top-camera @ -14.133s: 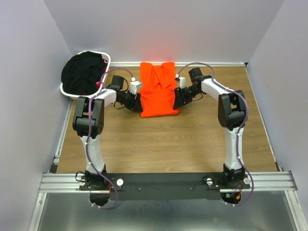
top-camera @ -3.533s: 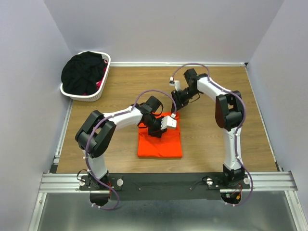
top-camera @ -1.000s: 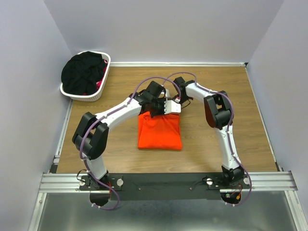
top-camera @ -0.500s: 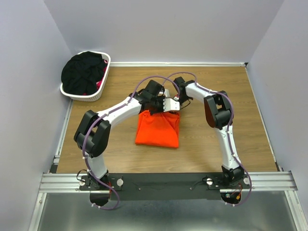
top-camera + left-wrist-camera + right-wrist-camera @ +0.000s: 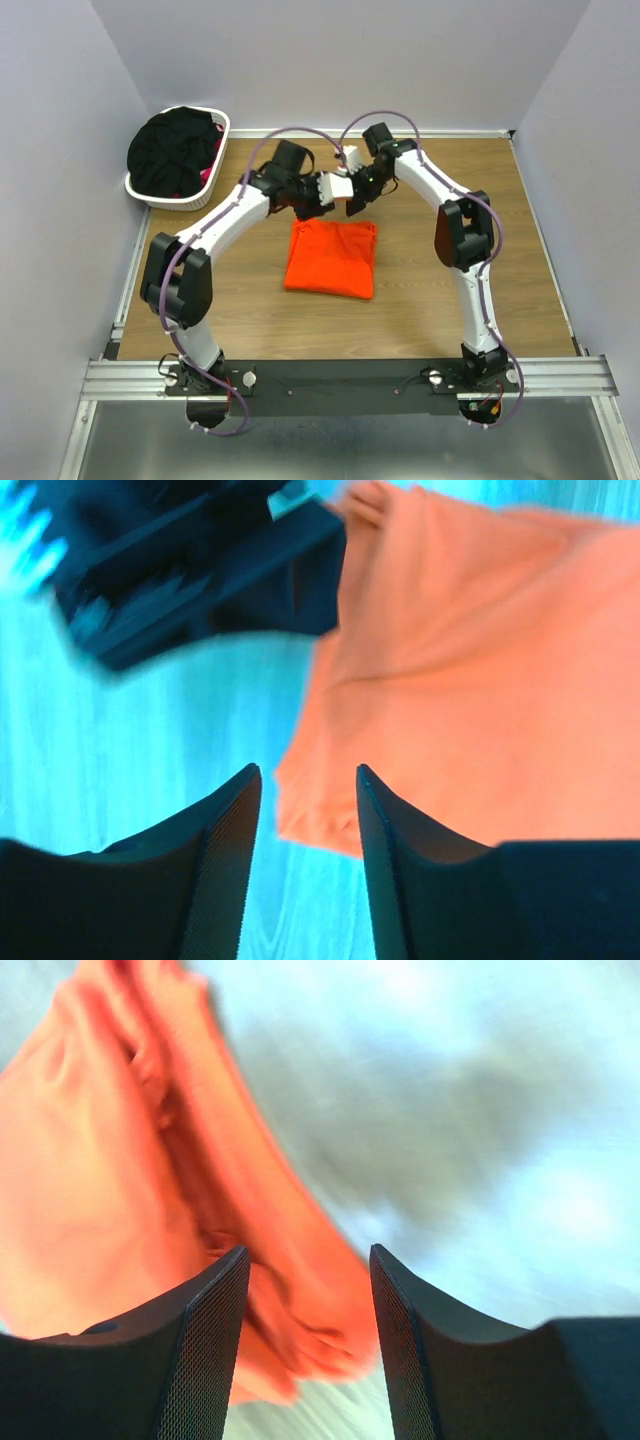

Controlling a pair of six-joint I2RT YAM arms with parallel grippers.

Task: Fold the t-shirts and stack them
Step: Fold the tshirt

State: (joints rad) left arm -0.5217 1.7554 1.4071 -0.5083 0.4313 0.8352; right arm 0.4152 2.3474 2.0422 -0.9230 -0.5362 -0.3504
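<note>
The bright orange t-shirt (image 5: pixel 332 258) lies folded into a small rectangle on the wooden table, mid-table. Both grippers hover close together just beyond its far edge. My left gripper (image 5: pixel 322 194) is open and empty; its wrist view shows the orange t-shirt (image 5: pixel 470 690) beyond the fingers (image 5: pixel 225 850). My right gripper (image 5: pixel 354 200) is open and empty, with a corner of the orange t-shirt (image 5: pixel 130 1190) below its jaws. Black t-shirts (image 5: pixel 172 148) are heaped in the basket, with a bit of pink cloth (image 5: pixel 208 172) at the heap's near right side.
A white plastic laundry basket (image 5: pixel 180 198) stands at the far left corner of the table. Grey walls close in the table on three sides. The right arm's black wrist (image 5: pixel 200 560) shows in the left wrist view.
Both grippers have let go of the orange t-shirt's far edge and moved up and away from it. The t-shirt has dropped flat and lies folded.
</note>
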